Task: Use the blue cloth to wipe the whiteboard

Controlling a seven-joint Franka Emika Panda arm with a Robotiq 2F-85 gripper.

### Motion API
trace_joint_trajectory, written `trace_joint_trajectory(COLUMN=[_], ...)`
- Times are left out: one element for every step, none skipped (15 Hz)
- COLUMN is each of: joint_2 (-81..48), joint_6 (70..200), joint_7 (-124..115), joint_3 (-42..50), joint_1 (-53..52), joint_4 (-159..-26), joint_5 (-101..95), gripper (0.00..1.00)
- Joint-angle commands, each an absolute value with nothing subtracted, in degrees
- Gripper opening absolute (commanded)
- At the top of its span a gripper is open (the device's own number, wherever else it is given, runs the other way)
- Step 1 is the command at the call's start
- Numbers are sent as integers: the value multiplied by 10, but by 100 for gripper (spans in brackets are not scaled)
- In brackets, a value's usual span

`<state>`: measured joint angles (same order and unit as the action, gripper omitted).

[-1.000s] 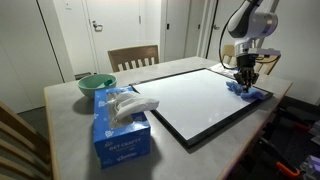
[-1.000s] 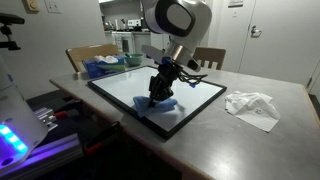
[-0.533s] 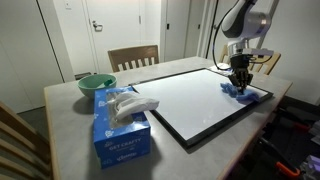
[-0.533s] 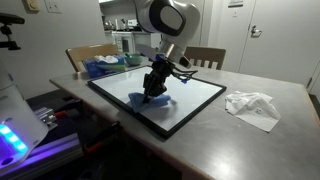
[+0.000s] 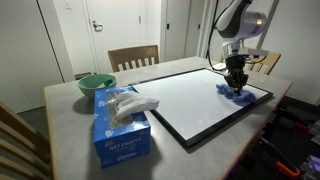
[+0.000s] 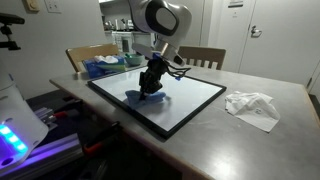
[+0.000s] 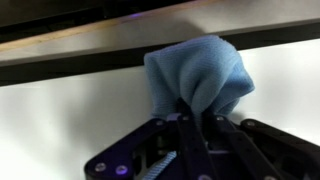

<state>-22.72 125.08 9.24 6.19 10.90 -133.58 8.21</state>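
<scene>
The whiteboard (image 5: pixel 200 100) (image 6: pixel 190 105) (image 7: pixel 70 120) lies flat on the table, glossy white with a thin black frame. The blue cloth (image 5: pixel 238 93) (image 6: pixel 150 95) (image 7: pixel 195 75) rests bunched on the board's surface near one long edge. My gripper (image 5: pixel 237 84) (image 6: pixel 152 85) (image 7: pixel 196 118) points down at a slant onto it, shut on the blue cloth. In the wrist view the two dark fingers (image 7: pixel 186 140) pinch a fold of the cloth, and the board's black frame (image 7: pixel 90 65) runs just beyond it.
A light-blue tissue box (image 5: pixel 120 128) and a green bowl (image 5: pixel 96 84) stand at one end of the table. Crumpled white paper (image 6: pixel 252 108) lies beside the board. Wooden chairs (image 5: pixel 133 57) (image 6: pixel 205 57) stand at the table's sides.
My gripper has slid the blue cloth along the whiteboard, away from the board's corner and further in along its edge. The grip stayed shut.
</scene>
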Motion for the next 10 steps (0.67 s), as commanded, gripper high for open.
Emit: trace_joint_trajectory(joint_2=[-246, -248, -251, -255, -258, -263, -268, -273, -279, -283], joint_6=[1270, 1274, 1276, 1279, 1282, 1284, 1284, 1283, 1280, 1278], joint_7=[90, 93, 94, 97, 99, 101, 103, 106, 110, 113], joint_3=[63, 62, 62, 61, 60, 59, 58, 58, 57, 56], joint_1=[106, 106, 105, 105, 106, 106, 107, 108, 109, 109], joint_4=[-1319, -1313, -1307, -1300, -1294, -1285, -1275, -1265, -1254, -1245], joint_5=[68, 66, 64, 62, 60, 58, 58, 58, 58, 58], gripper=[3, 3, 3, 3, 3, 3, 3, 3, 3, 3])
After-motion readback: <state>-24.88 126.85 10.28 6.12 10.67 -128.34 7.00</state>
